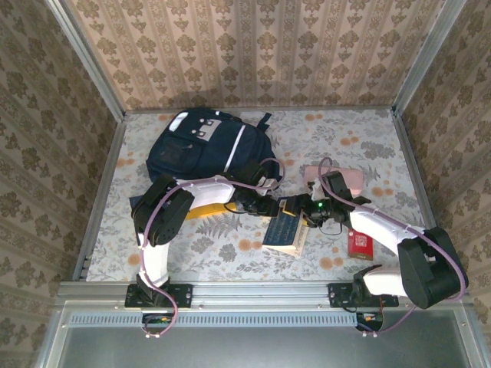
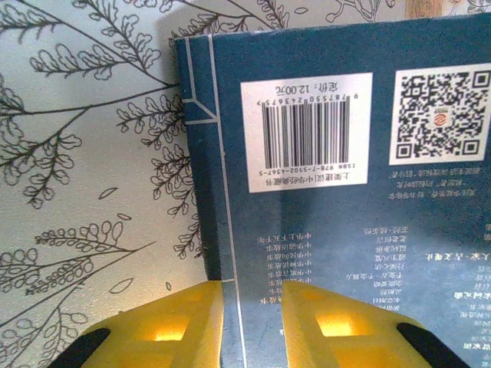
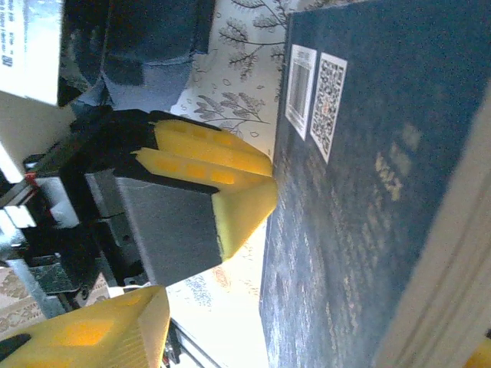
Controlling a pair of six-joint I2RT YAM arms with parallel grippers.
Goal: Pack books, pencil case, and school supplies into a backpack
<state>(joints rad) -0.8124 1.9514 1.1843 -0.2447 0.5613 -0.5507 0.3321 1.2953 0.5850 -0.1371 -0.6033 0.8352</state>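
evidently hovered over navy book (image 2: 345, 230) at its edge with left hand (image 2: 252, 297), right hand (image 3: 314, 326) spread; seemed stiff, light.

Floral-patterned table (image 1: 345, 130), navy backpack (image 1: 207, 146) at far left, pink box (image 1: 353, 180), red pack (image 1: 359, 243), yellow book (image 1: 207, 213)

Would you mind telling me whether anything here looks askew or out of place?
The navy book is askew: it sits at a slant to the table edge, one edge under the open left gripper, cream pages showing. Nothing looks spilled or damaged.
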